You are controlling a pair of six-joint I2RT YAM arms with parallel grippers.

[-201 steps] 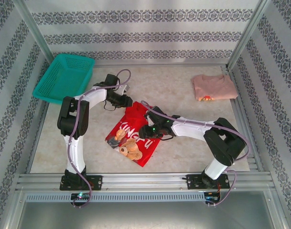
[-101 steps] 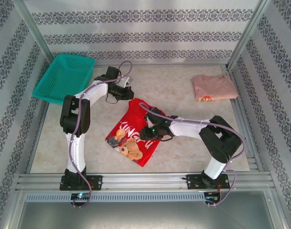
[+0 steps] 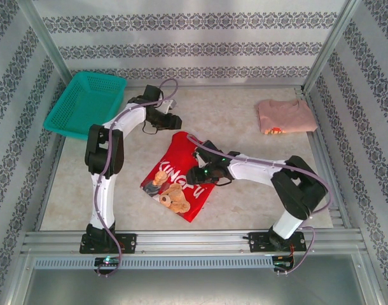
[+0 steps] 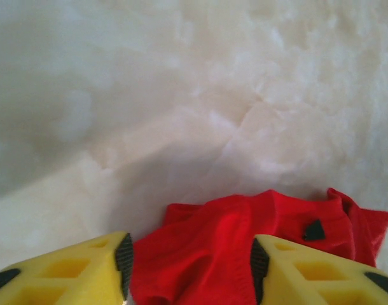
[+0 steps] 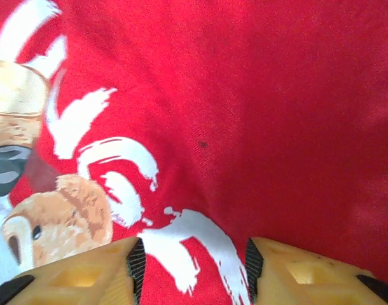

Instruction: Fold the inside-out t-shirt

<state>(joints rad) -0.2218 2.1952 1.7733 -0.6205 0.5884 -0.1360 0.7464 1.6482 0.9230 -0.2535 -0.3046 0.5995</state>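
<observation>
Spread and empty at the left gripper [image 4: 191, 262], now drawn back up-frame off the top edge of the inside-out t-shirt [image 3: 181, 159]. Spread too at the right gripper [image 5: 191, 260], low over the printed red cloth at frame centre. Looks like an edge just released, so regrip for the next fold.

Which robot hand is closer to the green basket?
Left. The left gripper is toward the table's far side, a little right of the teal basket. The right gripper is farther off, over the red t-shirt.
</observation>
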